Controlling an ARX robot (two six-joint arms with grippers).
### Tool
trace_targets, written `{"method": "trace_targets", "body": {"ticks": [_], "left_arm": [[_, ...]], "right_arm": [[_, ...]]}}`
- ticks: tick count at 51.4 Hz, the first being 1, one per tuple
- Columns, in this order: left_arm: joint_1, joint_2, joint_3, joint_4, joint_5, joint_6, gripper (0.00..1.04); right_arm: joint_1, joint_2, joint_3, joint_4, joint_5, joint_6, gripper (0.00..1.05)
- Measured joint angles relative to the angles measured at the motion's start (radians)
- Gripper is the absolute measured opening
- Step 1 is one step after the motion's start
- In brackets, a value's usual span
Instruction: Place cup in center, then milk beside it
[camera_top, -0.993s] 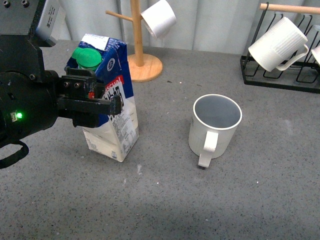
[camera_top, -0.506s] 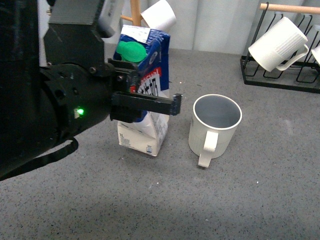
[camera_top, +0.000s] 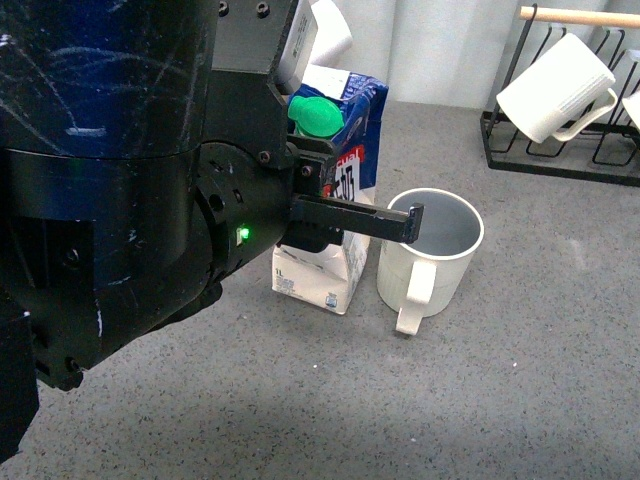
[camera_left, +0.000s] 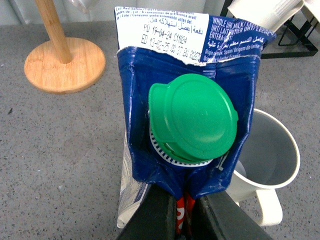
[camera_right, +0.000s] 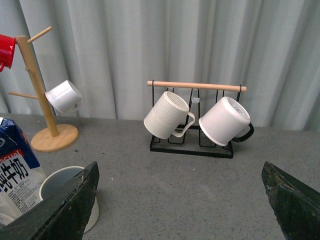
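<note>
The cream-white cup (camera_top: 430, 250) stands upright in the middle of the grey table, its handle toward the near edge. The blue-and-white milk (camera_top: 345, 165), topped by a green cap, leans slightly just left of the cup, almost touching it. Its base is at or near the tabletop. My left gripper (camera_top: 365, 205) is shut on the milk's upper part, below the cap. In the left wrist view the fingers (camera_left: 160, 220) pinch the milk (camera_left: 145, 75) with the cup (camera_left: 272, 150) beside it. My right gripper (camera_right: 180, 200) is open with nothing in it, away from the cup (camera_right: 60, 182).
A wooden mug tree (camera_top: 285, 130) with a small white cup (camera_top: 318, 35) stands behind the milk. At the back right, a black wire rack (camera_top: 560, 150) holds a ribbed white mug (camera_top: 555, 85). My left arm's dark bulk fills the left side of the front view.
My left gripper has carried the milk to the right, from the table's left side to right beside the cup. The cup has not moved.
</note>
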Motion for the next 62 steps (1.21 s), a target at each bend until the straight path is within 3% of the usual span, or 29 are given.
{"method": "trace_targets", "body": {"ticks": [5,9,23,32,42,56,62], "left_arm": [[-0.011,0.004,0.004,0.0,-0.006,-0.006,0.06],[-0.018,0.004,0.004,-0.002,-0.014,0.0,0.23],[-0.018,-0.036,0.004,-0.012,-0.029,-0.003,0.62],[0.026,-0.122,0.021,-0.018,-0.027,-0.019,0.99],[0.156,-0.158,0.035,-0.027,-0.028,-0.016,0.98],[0.36,-0.214,-0.044,-0.048,-0.144,0.036,0.98],[0.398,-0.219,-0.179,0.278,0.007,0.107,0.74]], "right_arm": [[0.0,0.0,0.0,0.0,0.0,0.0,0.95],[0.0,0.0,0.0,0.0,0.0,0.0,0.95],[0.0,0.0,0.0,0.0,0.0,0.0,0.95],[0.0,0.0,0.0,0.0,0.0,0.0,0.95],[0.0,0.0,0.0,0.0,0.0,0.0,0.95],[0.0,0.0,0.0,0.0,0.0,0.0,0.95],[0.0,0.0,0.0,0.0,0.0,0.0,0.95]]}}
